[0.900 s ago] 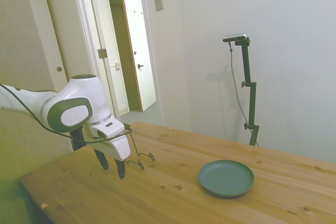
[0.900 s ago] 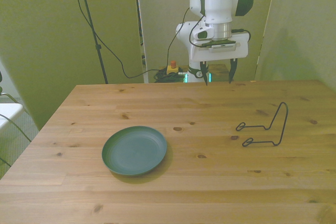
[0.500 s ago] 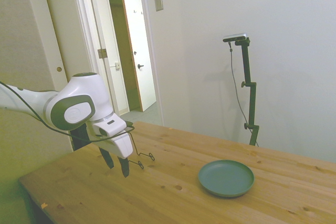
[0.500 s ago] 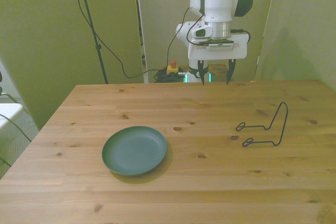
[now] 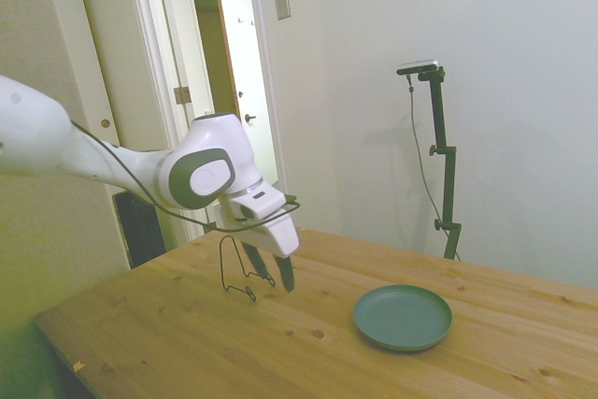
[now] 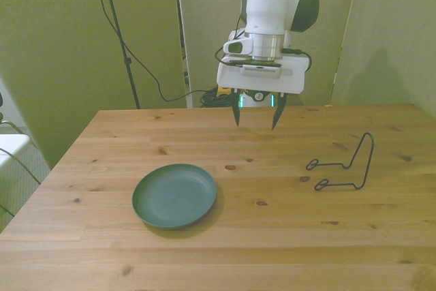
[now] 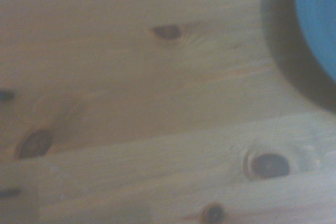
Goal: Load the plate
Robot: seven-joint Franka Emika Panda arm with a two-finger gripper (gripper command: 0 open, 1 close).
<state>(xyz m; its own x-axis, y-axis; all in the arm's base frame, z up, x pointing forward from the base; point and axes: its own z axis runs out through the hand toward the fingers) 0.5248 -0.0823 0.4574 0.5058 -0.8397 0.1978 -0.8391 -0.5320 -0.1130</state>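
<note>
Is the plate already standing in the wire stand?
No, the plate lies flat on the table, well apart from the empty wire stand.

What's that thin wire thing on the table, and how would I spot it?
Start at the wooden table. Toward the front view's right, apart from the round dark teal-green plate, stands a thin black wire stand. Unlike the solid, flat plate, it is a bare upright loop on two wire feet.

A thin black wire stand sits upright on the wooden table, near the front view's right.
</note>
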